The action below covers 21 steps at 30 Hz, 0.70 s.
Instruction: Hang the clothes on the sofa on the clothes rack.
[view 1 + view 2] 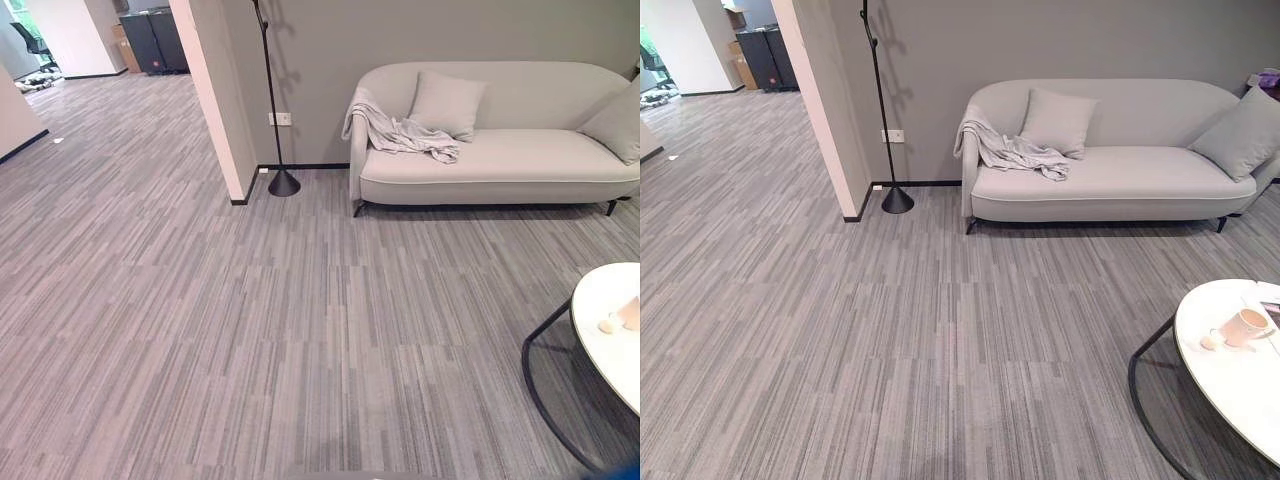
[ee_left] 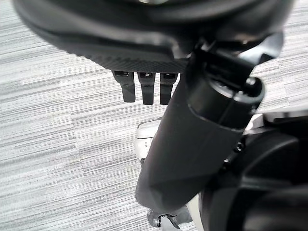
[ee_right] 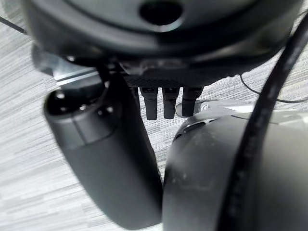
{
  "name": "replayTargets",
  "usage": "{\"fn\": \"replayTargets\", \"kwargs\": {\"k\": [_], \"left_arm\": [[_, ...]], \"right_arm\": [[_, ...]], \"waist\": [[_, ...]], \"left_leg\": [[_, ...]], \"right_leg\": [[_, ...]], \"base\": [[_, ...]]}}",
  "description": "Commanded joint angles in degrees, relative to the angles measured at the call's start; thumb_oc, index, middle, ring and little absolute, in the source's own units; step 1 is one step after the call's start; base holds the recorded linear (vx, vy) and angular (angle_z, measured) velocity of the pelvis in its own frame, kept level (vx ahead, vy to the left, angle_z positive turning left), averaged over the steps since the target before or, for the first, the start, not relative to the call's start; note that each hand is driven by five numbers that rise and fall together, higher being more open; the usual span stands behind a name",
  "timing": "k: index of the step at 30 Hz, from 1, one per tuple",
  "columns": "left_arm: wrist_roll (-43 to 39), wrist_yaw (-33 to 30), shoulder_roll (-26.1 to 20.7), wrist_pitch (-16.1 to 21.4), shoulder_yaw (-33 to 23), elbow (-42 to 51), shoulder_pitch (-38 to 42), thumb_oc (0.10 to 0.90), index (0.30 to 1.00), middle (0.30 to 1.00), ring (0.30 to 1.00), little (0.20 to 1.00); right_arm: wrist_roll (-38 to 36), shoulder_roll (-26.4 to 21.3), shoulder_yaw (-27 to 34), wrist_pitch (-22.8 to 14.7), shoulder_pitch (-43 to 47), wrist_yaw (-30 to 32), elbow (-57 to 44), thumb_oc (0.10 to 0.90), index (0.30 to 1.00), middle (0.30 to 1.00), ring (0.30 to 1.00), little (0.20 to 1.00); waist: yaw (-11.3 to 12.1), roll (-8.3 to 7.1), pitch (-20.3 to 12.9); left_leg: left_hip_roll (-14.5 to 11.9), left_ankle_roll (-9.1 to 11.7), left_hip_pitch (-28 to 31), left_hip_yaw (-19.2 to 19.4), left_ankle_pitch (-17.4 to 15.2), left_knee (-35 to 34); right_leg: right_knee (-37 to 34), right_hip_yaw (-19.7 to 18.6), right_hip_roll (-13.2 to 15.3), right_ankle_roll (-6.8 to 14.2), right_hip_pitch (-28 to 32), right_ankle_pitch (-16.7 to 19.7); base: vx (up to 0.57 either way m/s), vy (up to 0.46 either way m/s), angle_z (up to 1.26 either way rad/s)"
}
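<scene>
The left hand (image 2: 144, 86) hangs over bare grey carpet (image 1: 250, 330), its fingers (image 2: 147, 91) straight and slack with nothing in them. Well ahead of it, across the floor, a black floor lamp (image 1: 272, 100) stands by a wall corner, and just beyond that sits a pale grey sofa (image 1: 500, 160). The clothes (image 1: 400, 133), a light grey garment, lie crumpled over the sofa's near arm and spill onto the seat, touching a grey cushion (image 1: 447, 103); a second cushion (image 1: 1238, 135) leans at the sofa's far end. A round white coffee table on a dark frame carries a cup (image 1: 1245, 325). The right hand (image 3: 166, 101) likewise hangs above the carpet, fingers straight and loose, holding nothing, well apart from the garment.
</scene>
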State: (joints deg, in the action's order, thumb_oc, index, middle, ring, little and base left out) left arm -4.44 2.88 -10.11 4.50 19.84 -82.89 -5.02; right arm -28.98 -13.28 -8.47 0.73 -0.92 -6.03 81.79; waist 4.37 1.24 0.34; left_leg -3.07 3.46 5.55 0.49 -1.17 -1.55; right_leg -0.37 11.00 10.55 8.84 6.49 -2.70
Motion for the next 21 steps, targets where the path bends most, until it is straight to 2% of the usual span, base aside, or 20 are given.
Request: {"fn": "replayTargets", "kwargs": {"k": [1, 9, 13, 21], "left_arm": [[0.5, 0.3, 1.9, 1.8, -2.0, -1.0, 5.8, 0.8, 0.9, 0.9, 0.9, 0.9], [2.3, 0.7, 2.5, 1.3, -0.8, -2.2, 5.8, 0.8, 0.9, 0.9, 0.9, 0.9], [2.0, 0.9, 2.3, 1.7, -0.6, -1.2, 5.8, 0.8, 0.9, 0.9, 0.9, 0.9], [2.1, 0.3, 2.0, 1.6, -0.9, -1.3, 5.8, 0.8, 0.9, 0.9, 0.9, 0.9]], "right_arm": [[4.5, 0.6, -1.1, 0.6, 0.8, -0.9, 4.8, 0.8, 0.9, 0.9, 0.9, 0.9], [5.9, 0.5, -2.8, 0.2, 2.1, -1.1, 2.9, 0.8, 0.9, 0.9, 0.9, 0.9], [7.8, 1.5, -5.3, -0.2, 2.5, -0.9, 1.6, 0.8, 0.9, 0.9, 0.9, 0.9], [8.3, 2.3, -6.0, -0.2, 1.9, -1.2, 2.0, 0.8, 0.9, 0.9, 0.9, 0.9]], "waist": [[-0.5, -0.52, 1.8], [-0.6, -0.17, 1.6], [0.2, -0.7, 1.4], [1.0, -1.32, 1.3]], "left_leg": [[3.0, -2.8, -2.8, -3.2, 2.3, -3.4], [3.0, -2.7, -2.5, -3.4, 2.2, -3.4], [2.9, -2.7, -2.0, -4.0, 2.0, -3.4], [3.0, -2.8, -1.5, -5.3, 1.7, -3.4]], "right_leg": [[-3.3, -1.1, -3.2, -3.8, 2.3, 1.8], [-3.6, -1.1, -3.4, -3.9, 2.6, 1.9], [-3.4, -0.8, -3.6, -4.1, 3.1, 1.6], [-2.8, 0.3, -3.5, -4.0, 3.9, 0.9]], "base": [[0.0, 0.0, 0.0], [0.0, 0.0, 0.02], [0.01, -0.004, 0.0], [0.02, -0.009, 0.04]]}}
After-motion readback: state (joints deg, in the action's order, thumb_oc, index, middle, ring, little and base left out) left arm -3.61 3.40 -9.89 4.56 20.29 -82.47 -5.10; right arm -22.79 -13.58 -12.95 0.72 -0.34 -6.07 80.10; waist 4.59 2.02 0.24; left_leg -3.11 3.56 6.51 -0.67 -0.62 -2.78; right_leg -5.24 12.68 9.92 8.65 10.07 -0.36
